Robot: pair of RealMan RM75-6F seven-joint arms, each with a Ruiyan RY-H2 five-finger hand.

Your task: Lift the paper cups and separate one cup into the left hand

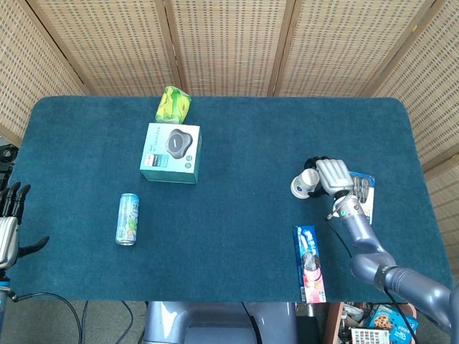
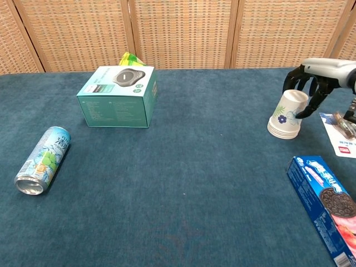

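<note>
A stack of white paper cups (image 1: 303,184) (image 2: 287,119) with a blue flower print stands upside down, slightly tilted, on the right of the blue table. My right hand (image 1: 331,176) (image 2: 312,78) reaches over the top of the stack from the right. Its fingers curl around the upper part and the thumb lies against the side facing the chest camera. The stack's wide rim rests on the cloth. My left hand (image 1: 8,223) hangs at the table's left edge, fingers apart and holding nothing; the chest view does not show it.
A teal box (image 1: 171,153) (image 2: 117,103) and a green-yellow packet (image 1: 173,104) sit at the back left. A drink can (image 1: 128,218) (image 2: 41,160) lies at the left. A blue cookie box (image 1: 310,263) (image 2: 328,206) lies near the front right, and a flat blister pack (image 2: 340,133) lies right of the cups.
</note>
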